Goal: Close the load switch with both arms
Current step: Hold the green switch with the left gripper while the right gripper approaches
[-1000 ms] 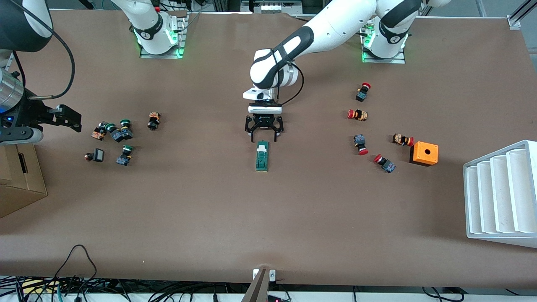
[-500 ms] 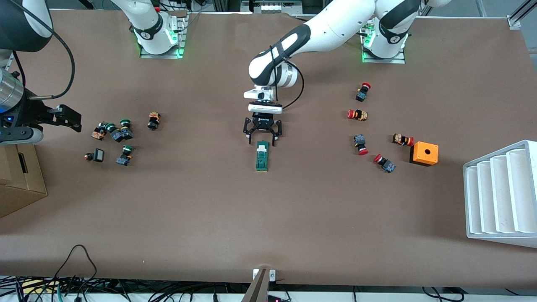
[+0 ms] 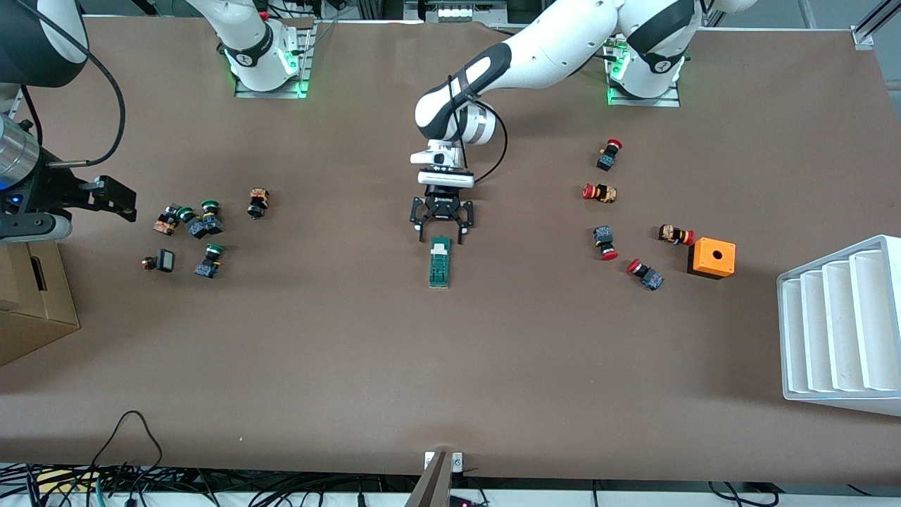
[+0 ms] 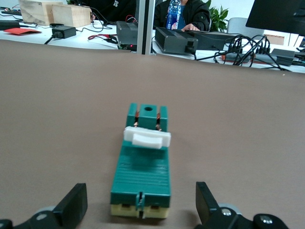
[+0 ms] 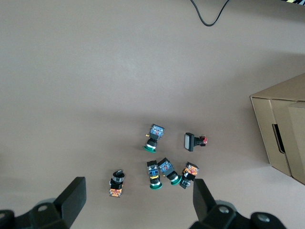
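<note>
The load switch (image 3: 440, 264) is a narrow dark-green block that lies flat mid-table, its length running toward the front camera. In the left wrist view the load switch (image 4: 142, 174) shows a white sliding piece (image 4: 147, 137) across its top. My left gripper (image 3: 440, 232) is open, low over the switch's end nearest the bases. Its fingers (image 4: 75, 206) stand apart on either side of that end without touching it. My right gripper (image 3: 112, 198) is open and empty, waiting high over the right arm's end of the table. In the right wrist view the right gripper (image 5: 138, 202) looks down on green-capped buttons.
Several green-capped buttons (image 3: 200, 225) lie toward the right arm's end, beside a cardboard box (image 3: 32, 299). Several red-capped buttons (image 3: 605, 243), an orange box with a hole (image 3: 712, 257) and a white ribbed tray (image 3: 841, 324) lie toward the left arm's end.
The left gripper has shifted slightly, so its open fingers now flank the switch's end. The switch and the right arm have not moved.
</note>
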Robot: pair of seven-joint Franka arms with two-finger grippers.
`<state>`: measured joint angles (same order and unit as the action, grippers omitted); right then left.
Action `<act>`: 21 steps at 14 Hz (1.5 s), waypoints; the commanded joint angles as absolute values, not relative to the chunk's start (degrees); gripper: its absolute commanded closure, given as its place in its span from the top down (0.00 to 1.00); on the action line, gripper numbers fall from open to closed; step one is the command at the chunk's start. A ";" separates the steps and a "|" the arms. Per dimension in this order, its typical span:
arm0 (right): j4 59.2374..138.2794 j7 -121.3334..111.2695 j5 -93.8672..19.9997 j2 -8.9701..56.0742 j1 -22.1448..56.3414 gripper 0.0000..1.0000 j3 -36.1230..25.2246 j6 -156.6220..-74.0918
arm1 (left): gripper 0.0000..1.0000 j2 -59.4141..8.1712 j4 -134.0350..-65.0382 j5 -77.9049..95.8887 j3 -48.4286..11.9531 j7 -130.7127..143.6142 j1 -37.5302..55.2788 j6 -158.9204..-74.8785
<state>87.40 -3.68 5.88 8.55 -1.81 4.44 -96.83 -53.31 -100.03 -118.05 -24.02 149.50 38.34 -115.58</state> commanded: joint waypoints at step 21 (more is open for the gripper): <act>86.22 -6.92 3.69 8.88 -1.23 0.99 5.10 -94.22 | 0.75 -54.75 -98.97 -119.79 -23.03 151.61 39.55 -114.96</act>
